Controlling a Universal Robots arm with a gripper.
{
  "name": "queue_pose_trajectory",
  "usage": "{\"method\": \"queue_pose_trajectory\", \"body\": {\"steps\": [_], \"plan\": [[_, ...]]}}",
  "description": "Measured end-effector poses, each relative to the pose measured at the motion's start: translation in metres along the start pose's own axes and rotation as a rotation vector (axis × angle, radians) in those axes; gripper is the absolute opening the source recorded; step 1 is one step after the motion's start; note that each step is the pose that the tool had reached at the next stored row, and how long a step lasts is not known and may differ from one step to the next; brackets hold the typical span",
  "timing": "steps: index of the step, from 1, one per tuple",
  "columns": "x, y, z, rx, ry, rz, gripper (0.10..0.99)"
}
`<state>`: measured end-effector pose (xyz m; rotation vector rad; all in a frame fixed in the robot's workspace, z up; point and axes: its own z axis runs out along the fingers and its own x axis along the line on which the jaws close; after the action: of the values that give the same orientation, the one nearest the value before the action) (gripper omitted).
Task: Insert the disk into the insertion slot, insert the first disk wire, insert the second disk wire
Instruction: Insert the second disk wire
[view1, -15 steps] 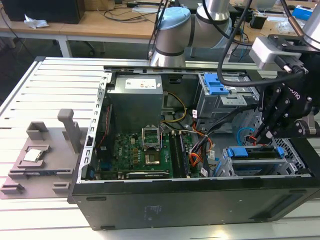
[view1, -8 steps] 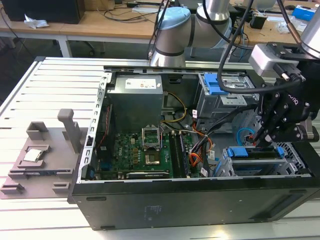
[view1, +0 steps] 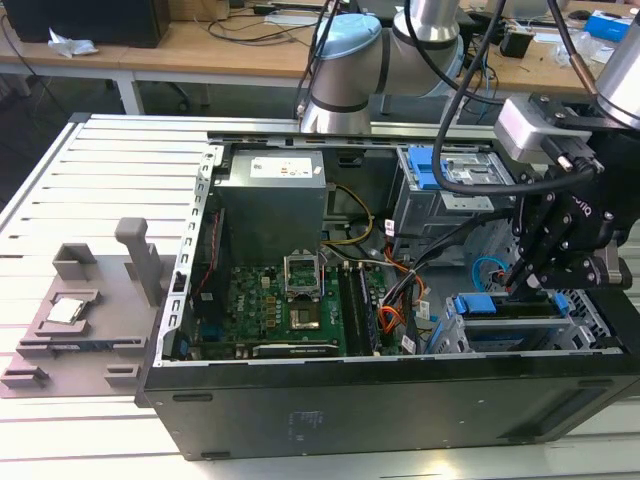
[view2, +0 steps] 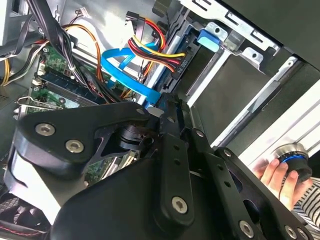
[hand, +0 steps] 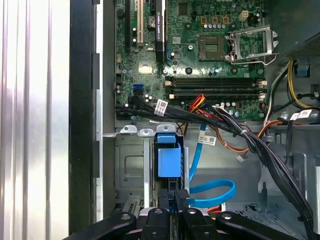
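In the exterior view the gripper hangs inside the open computer case, its fingertips just above the disk, which sits level in the insertion slot at the case's corner on the exterior view's right; its blue carrier tab shows in the first wrist view beside a flat blue cable; the fingers look drawn together, gripping something thin; a person's hand rests outside the case.

Letters "OTIQ" legible on the gripper, white labels on power supply and cable tags unreadable
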<state>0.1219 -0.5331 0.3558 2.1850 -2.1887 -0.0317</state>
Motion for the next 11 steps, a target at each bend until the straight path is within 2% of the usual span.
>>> {"method": "queue_pose_trajectory", "body": {"steps": [7,11], "plan": [[-0.0001,-0.0002,0.0048,0.0,0.0003,0.0,0.165],[-0.0003,-0.0035,0.0054,0.0,0.0,0.0,0.165]]}}
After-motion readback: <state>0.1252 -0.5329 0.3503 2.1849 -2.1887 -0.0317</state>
